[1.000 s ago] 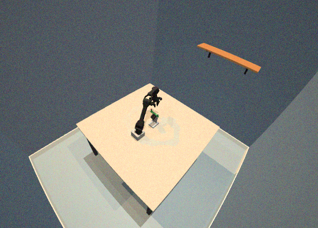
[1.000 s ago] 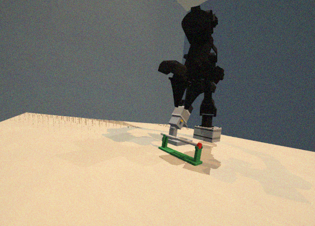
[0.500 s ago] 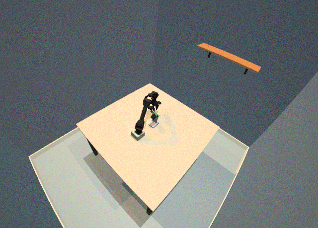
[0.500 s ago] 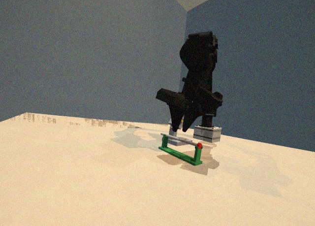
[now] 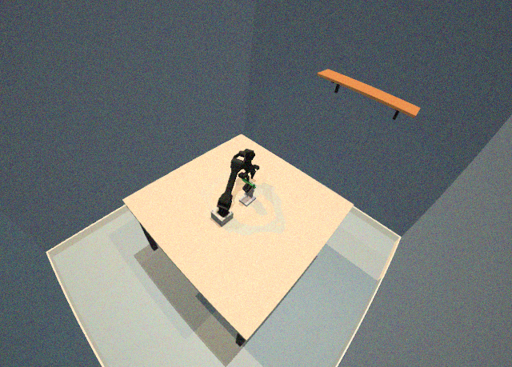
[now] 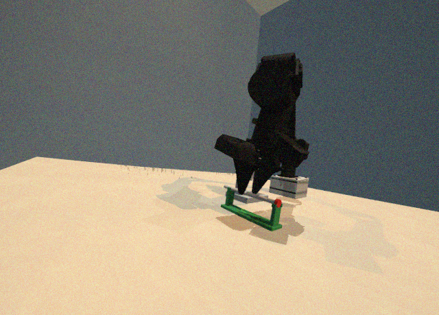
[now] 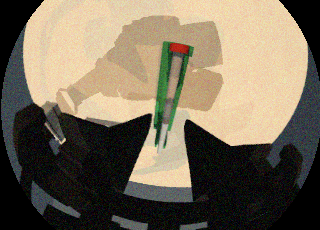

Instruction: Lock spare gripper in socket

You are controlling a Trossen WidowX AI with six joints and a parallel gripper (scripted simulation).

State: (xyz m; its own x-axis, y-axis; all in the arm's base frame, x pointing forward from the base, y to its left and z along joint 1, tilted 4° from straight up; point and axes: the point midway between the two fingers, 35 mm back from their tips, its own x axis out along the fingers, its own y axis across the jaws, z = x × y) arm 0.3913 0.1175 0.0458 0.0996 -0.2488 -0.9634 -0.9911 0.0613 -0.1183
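Overhead view first: we are looking down on a pale table with the black arm bending over from its grey base. The gripper is pointing downward, and directly below it a small green rack is showing. Just beyond the rack, on the side toward the arm's base, a dark part is standing on a grey mount; it is too small for us to describe further. An orange shelf is hanging on the wall, well apart from the hand.

Side view next: we are seeing the gripper lowered onto the green rack. The lock pin, a thin grey rod, is lying level across the rack's two posts. The two dark fingers are standing partly apart, straddling the rod near its plain end, while its red head is sitting at the rack's other end, away from the hand. Nothing is gripped, and we cannot tell whether the fingers are touching the rod.

Wrist view last: we are looking out along the gripper. The lock pin is running straight ahead from the gap between the fingers, inside the green rack, with the red head at the far end. A small grey part is peeking out at the left of the hand.
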